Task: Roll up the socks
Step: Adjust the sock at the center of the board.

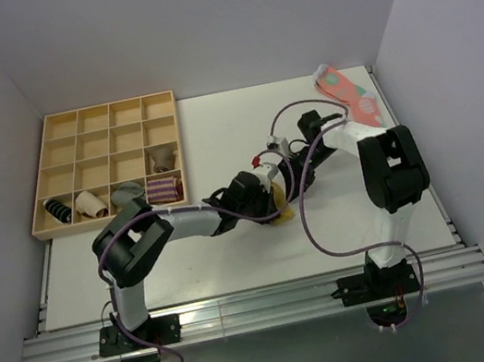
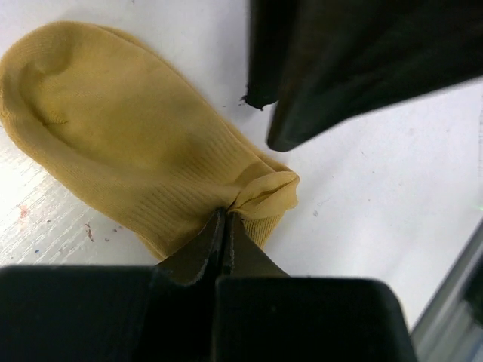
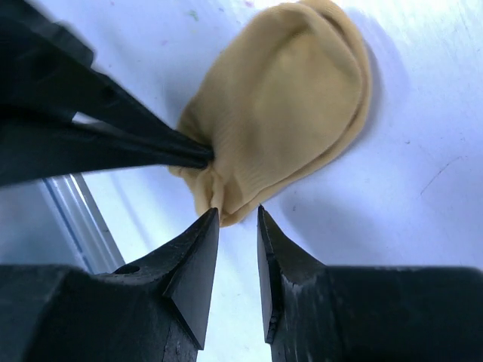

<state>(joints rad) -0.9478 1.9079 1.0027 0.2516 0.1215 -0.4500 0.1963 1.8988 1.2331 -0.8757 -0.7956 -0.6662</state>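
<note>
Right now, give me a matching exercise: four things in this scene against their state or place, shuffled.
1. left gripper
2. right gripper
3. yellow socks
4. pink spotted socks

A. far right corner of the table
B. jaws parted, at the socks' edge
C. jaws shut on yellow fabric
D. lying mid-table, one edge pinched

Pairs: 1-C, 2-B, 3-D, 4-A

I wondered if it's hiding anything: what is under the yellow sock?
Only the white table shows around the yellow sock, which lies on it while the left hand pinches its edge. Anything directly beneath the fabric is covered and cannot be seen.
</note>
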